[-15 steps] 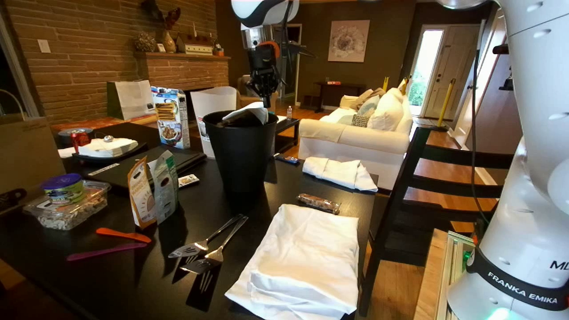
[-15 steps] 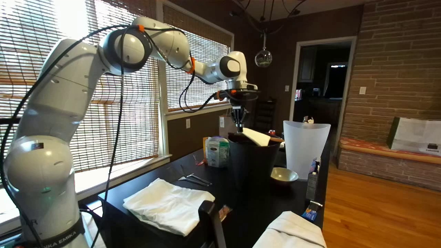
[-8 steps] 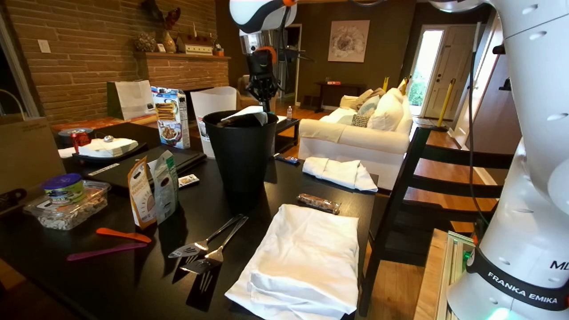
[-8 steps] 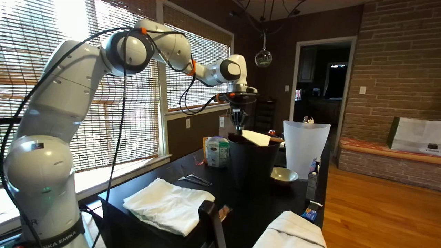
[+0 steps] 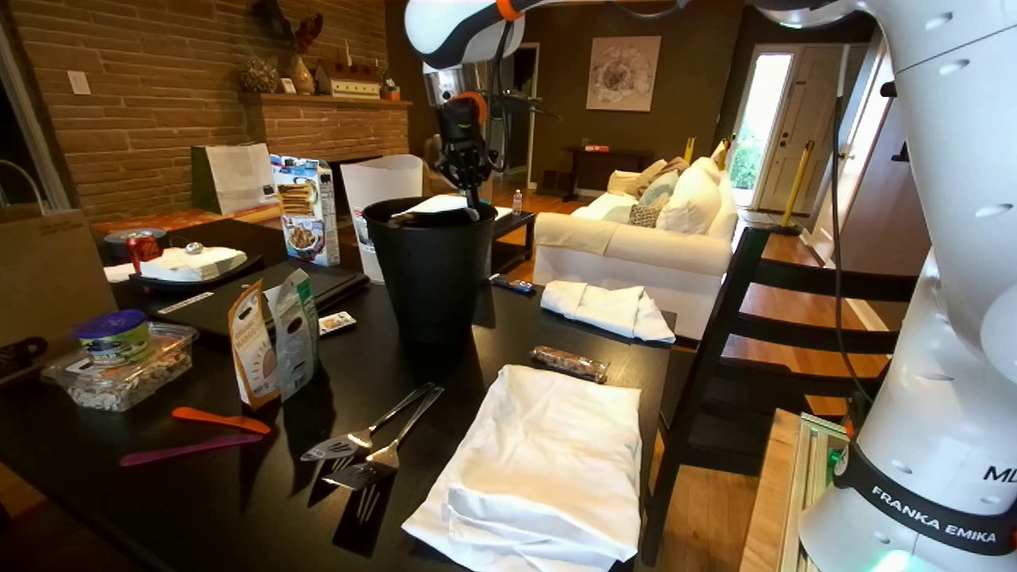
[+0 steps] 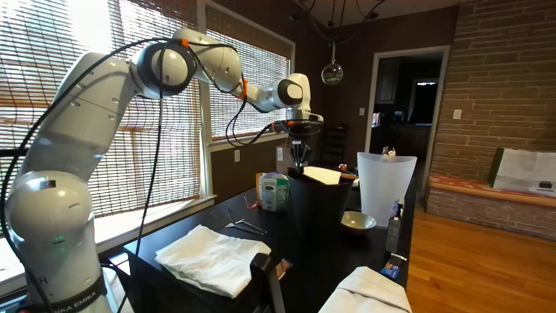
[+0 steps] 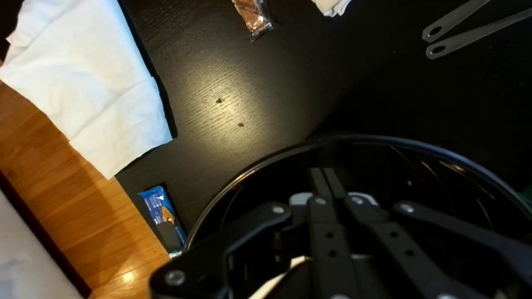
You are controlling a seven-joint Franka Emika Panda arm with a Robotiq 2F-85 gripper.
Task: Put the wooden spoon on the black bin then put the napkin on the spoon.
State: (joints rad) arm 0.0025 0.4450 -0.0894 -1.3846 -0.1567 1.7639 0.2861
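Note:
The black bin [image 5: 429, 278] stands on the table in both exterior views; its rim [image 7: 357, 139] crosses the wrist view. The white napkin [image 6: 322, 175] lies across the bin's mouth, nearly flat, also seen in an exterior view [image 5: 435, 204]. In the wrist view a white edge [image 7: 267, 288], apparently the napkin's, shows behind my fingers. The wooden spoon's brown end [image 6: 350, 176] sticks out over the rim from under the napkin; the rest is hidden. My gripper [image 7: 322, 170] is shut, fingertips just inside the rim beside the napkin's near end. I see no white between the fingertips.
A large white folded cloth [image 5: 548, 461] and metal utensils [image 5: 373, 449] lie before the bin. Snack pouches [image 6: 273, 191], a metal bowl [image 6: 358, 220] and a tall white bin [image 6: 384, 187] stand close to it. A chair [image 5: 763, 318] stands at the table's edge.
My gripper has moved down to the bin's mouth and slightly sideways. The napkin's end by the fingers has sunk, so it is flatter. Its far end has stayed in place.

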